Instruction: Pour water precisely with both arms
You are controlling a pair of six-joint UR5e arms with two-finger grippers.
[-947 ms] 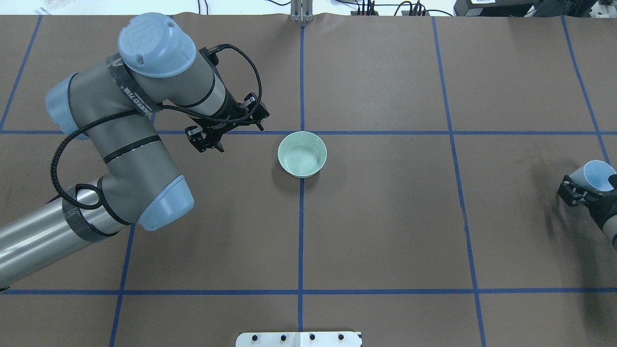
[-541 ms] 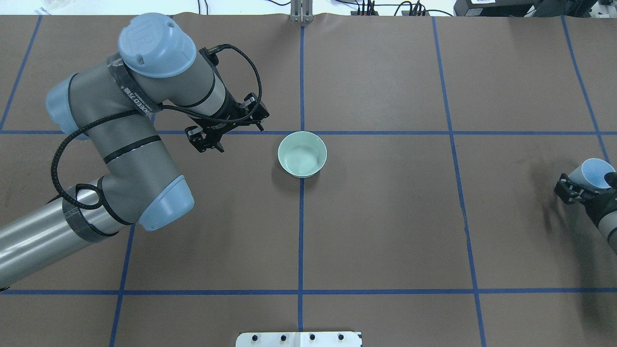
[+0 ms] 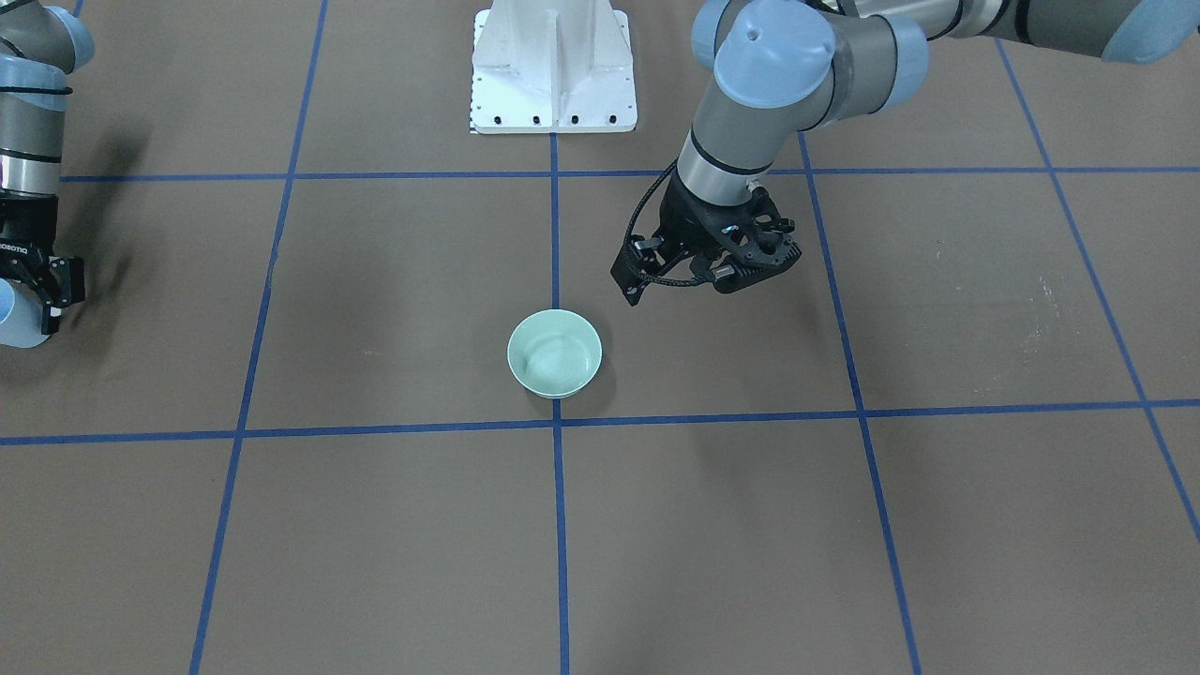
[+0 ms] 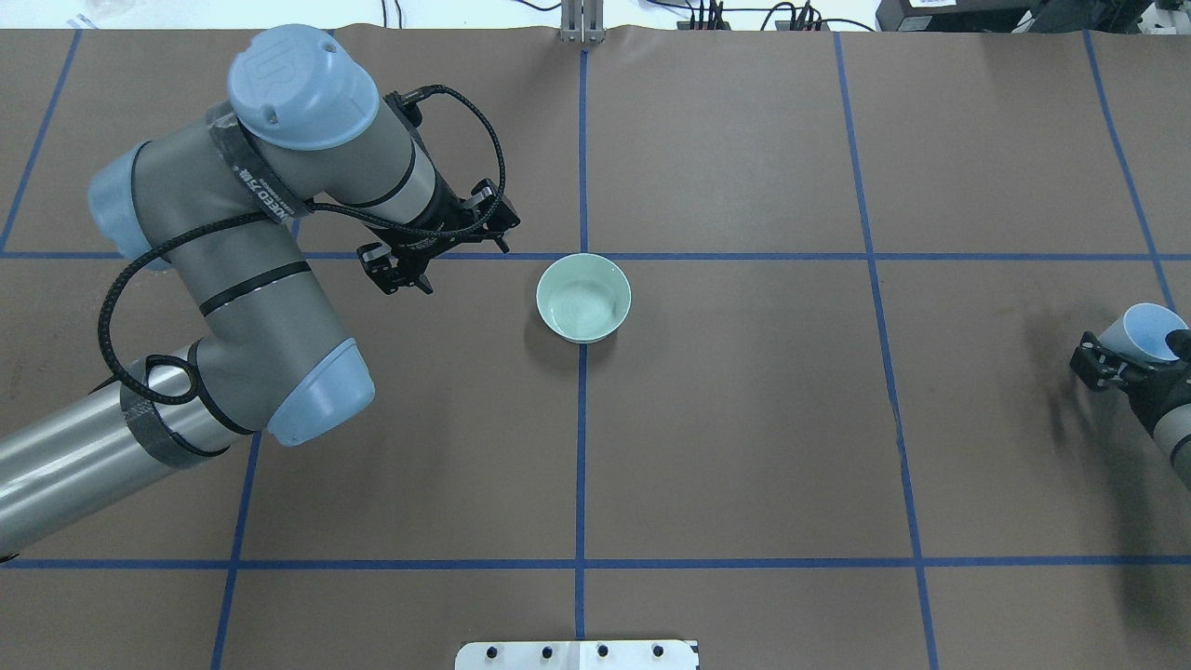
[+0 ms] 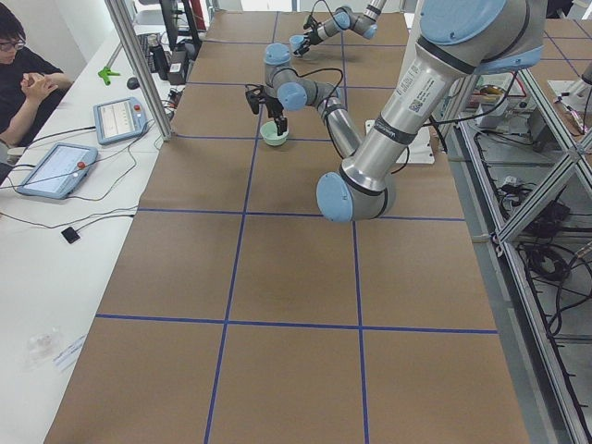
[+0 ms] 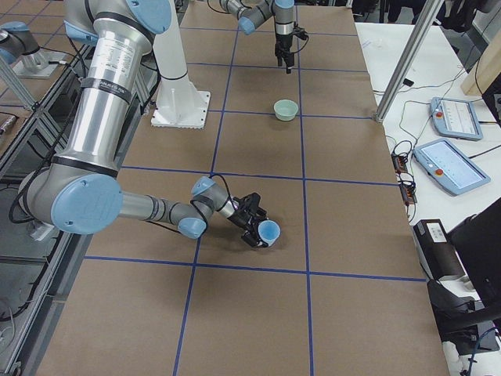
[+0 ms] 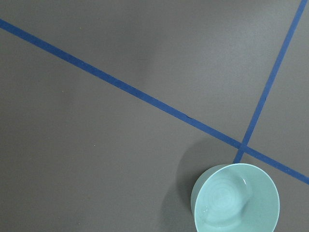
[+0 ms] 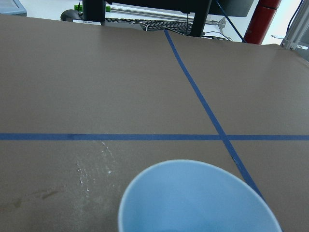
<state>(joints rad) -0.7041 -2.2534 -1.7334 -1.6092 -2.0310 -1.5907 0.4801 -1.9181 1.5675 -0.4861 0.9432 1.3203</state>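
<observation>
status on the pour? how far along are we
Done: the right gripper has its open jaws at the blue cup, far off to the robot's right. In hand: nothing is pouring; the left gripper hovers beside the green bowl, not touching it. Left: grip the cup, carry it to the bowl and pour.

Matt brown paper covers the surface [image 4: 744, 419]; the mint bowl [image 4: 583, 298] looks glazed and glossy, the blue cup [image 4: 1152, 332] matt.
</observation>
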